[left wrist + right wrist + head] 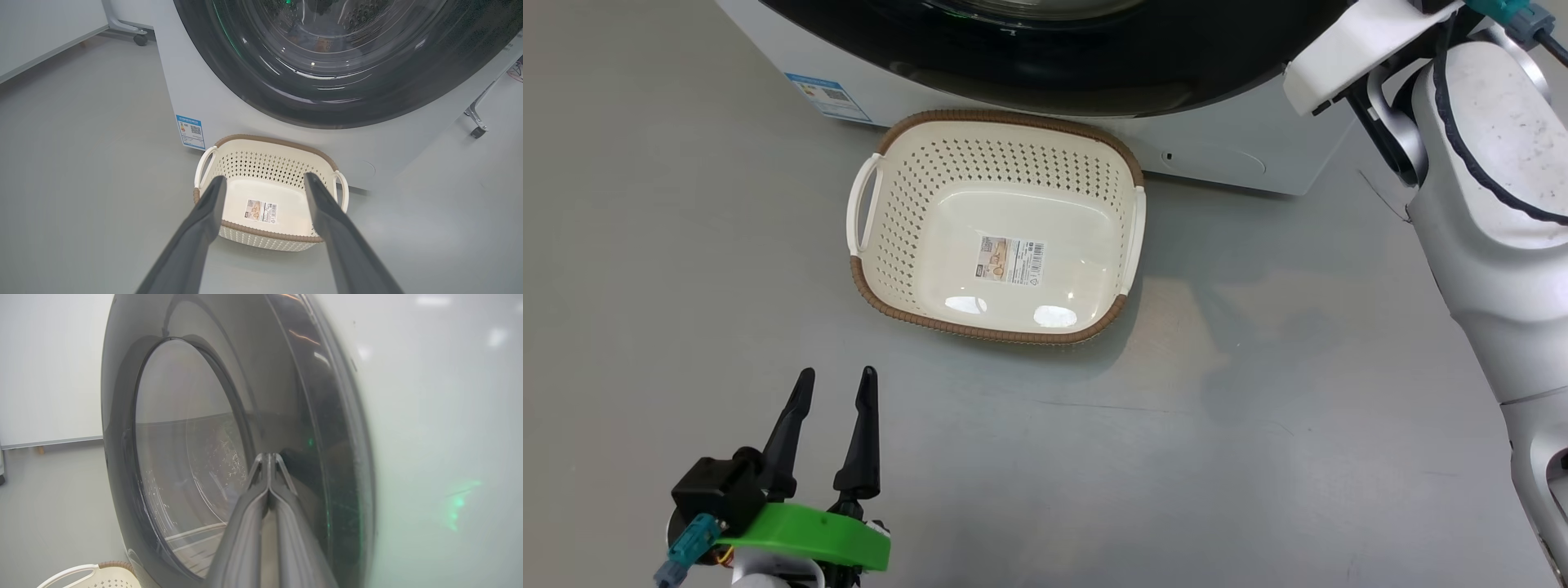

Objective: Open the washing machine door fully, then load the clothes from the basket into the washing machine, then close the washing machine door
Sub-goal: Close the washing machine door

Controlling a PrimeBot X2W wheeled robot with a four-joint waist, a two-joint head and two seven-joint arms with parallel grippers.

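Left gripper [837,372] gapes empty at lower left; right gripper [268,456], pinched together on nothing, sits at the washing machine door [294,375]

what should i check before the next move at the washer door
1. Basket empty: ok.
2. Clothes inside washer: cannot tell, the glass is too reflective.
3. Door fully shut: cannot tell; it looks closed from the left wrist view.
4. Right pincer shut, tips at the door's black rim: ok.
5. Left pincer open, clear of the basket: ok.
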